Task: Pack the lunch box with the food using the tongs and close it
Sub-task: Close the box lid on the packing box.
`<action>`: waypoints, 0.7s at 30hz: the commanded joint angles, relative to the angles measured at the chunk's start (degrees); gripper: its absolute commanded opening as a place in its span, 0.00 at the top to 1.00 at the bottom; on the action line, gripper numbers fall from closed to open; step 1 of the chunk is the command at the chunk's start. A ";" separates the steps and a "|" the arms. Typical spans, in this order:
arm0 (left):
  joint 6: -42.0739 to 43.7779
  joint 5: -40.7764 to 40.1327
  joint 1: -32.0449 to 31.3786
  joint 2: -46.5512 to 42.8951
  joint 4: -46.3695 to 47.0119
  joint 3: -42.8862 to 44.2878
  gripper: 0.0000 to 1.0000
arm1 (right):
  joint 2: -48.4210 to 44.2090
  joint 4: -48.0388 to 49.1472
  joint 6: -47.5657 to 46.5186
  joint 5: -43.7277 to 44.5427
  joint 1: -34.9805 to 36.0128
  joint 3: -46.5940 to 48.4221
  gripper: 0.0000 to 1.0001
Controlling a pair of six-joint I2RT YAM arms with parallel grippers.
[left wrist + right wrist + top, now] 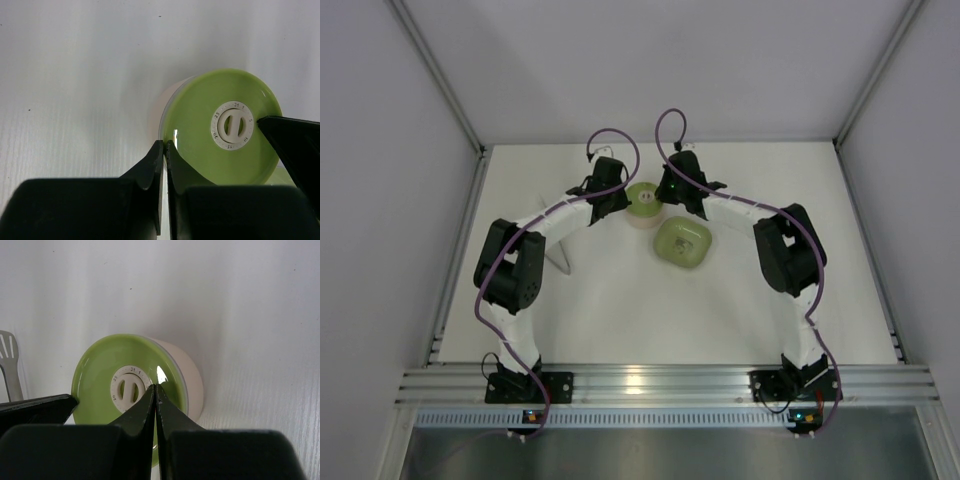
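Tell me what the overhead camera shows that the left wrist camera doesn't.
Only overhead: the whole green dish and the tongs lying to its left. Only left wrist: the numbers on the lid's white dial, and the left gripper shut beside the lid's rim. Both: the lunch box with its lid on.

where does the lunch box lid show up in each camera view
Top external: lid at upper centre, just up and left of the green dish.
Left wrist: lid right of centre, its face turned to the camera.
Right wrist: lid left of centre, in the lower half.
Shared landmark: the white dial in the lid's middle, clear in both wrist views.
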 commanded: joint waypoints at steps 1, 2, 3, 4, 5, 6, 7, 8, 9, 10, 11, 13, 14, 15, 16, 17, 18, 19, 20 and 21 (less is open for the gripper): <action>1.59 1.91 -0.98 3.74 -13.64 -2.01 0.91 | 4.28 -15.71 -1.92 1.83 1.56 -4.71 1.00; 1.59 1.99 -0.98 3.57 -13.73 -1.84 0.91 | 4.10 -15.63 -2.00 1.66 1.56 -4.62 1.00; 1.68 1.91 -0.98 3.30 -13.82 -1.83 0.86 | 3.92 -15.71 -2.01 1.57 1.56 -4.62 1.00; 1.68 1.91 -0.98 3.21 -13.73 -1.75 0.84 | 3.66 -15.71 -2.09 1.57 1.56 -4.53 1.00; 1.77 1.91 -0.98 3.04 -13.82 -1.57 0.82 | 3.57 -15.89 -2.09 1.57 1.56 -4.18 1.00; 1.85 1.91 -0.98 2.86 -13.90 -1.40 0.81 | 3.57 -16.15 -2.18 1.57 1.56 -4.00 1.00; 1.86 1.82 -0.89 2.86 -13.99 -1.31 0.80 | 3.40 -16.41 -2.27 1.48 1.56 -3.83 1.00; 1.86 1.82 -0.98 2.60 -14.08 -1.22 0.76 | 3.22 -16.68 -2.36 1.39 1.56 -3.65 1.00; 1.94 1.73 -0.98 2.51 -14.08 -1.04 0.74 | 3.13 -16.77 -2.53 1.39 1.56 -3.56 1.00; 1.86 1.73 -0.98 2.51 -14.08 -0.96 0.73 | 2.78 -16.94 -2.62 1.39 1.56 -3.39 1.00; 1.94 1.73 -0.89 2.42 -14.25 -0.78 0.70 | 2.69 -17.29 -2.80 1.39 1.56 -3.13 1.00; 1.94 1.73 -0.98 2.33 -14.52 -0.17 0.65 | 2.43 -17.64 -2.97 1.48 1.56 -2.95 0.99; 1.94 1.73 -0.89 2.07 -14.61 0.01 0.61 | 2.25 -17.82 -3.15 1.48 1.56 -2.77 0.99; 1.94 1.73 -0.98 1.98 -14.61 0.36 0.59 | 2.17 -17.82 -3.24 1.39 1.56 -2.69 0.99; 2.03 1.91 -0.89 1.81 -14.69 0.62 0.58 | 1.82 -17.91 -3.32 1.39 1.56 -2.77 0.99; 2.03 1.82 -0.89 1.46 -14.78 0.89 0.57 | 1.55 -18.00 -3.32 1.39 1.56 -2.77 0.98; 2.12 1.91 -0.98 1.28 -14.87 1.15 0.55 | 1.29 -18.08 -3.41 1.48 1.56 -2.69 0.98; 2.38 1.91 -0.98 1.02 -15.22 1.94 0.54 | 0.85 -18.09 -3.41 1.48 1.56 -2.68 0.98; 2.47 1.82 -0.98 0.67 -15.48 2.38 0.53 | 0.76 -18.17 -3.41 1.48 1.56 -2.42 0.97; 2.73 1.82 -0.98 0.40 -15.66 2.73 0.51 | 0.58 -18.52 -3.67 1.48 1.65 -2.16 0.96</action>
